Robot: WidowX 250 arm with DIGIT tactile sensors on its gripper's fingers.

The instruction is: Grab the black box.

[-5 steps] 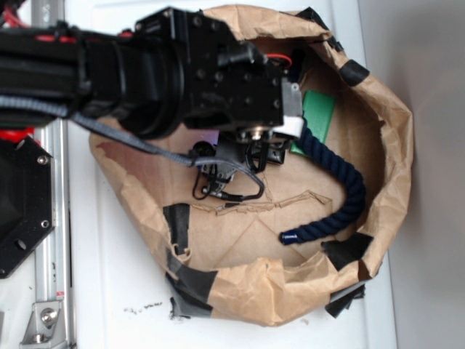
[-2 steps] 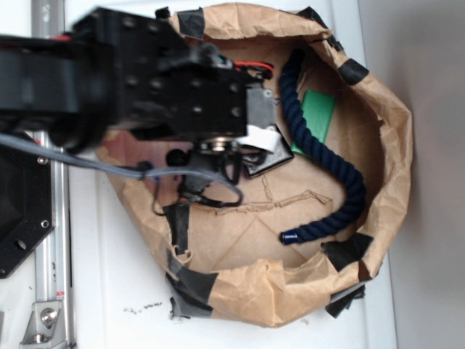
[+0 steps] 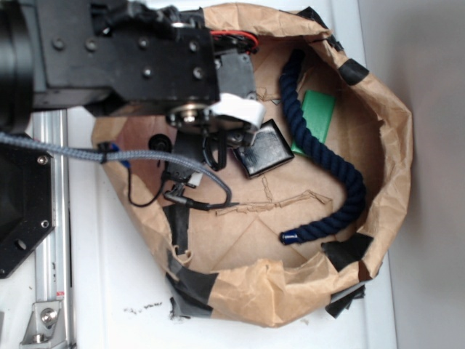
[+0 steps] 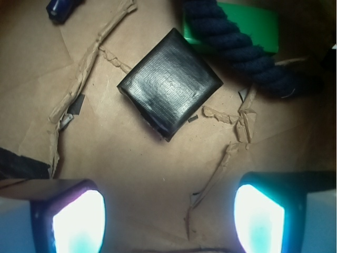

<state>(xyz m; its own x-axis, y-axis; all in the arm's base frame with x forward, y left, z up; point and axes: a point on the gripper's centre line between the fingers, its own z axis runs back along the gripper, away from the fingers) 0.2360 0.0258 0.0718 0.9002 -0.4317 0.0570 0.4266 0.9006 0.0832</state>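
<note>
Colours in brown paper nest (image 3: 392,145)
Black box (image 4: 169,83): glossy black, fine weave sheen. Beside it: navy twisted rope (image 4: 237,42); plain green block (image 4: 258,26).

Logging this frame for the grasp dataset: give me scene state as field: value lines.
target: black box, flat on the brown paper, rotated diamond-wise in the wrist view
hand: hand open, nothing between the fingers, box ahead of them
contact: none with box
neighbours: navy rope and green block beside the box
container: paper-lined basin

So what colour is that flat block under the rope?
Green block, clearest in the wrist view.
</note>
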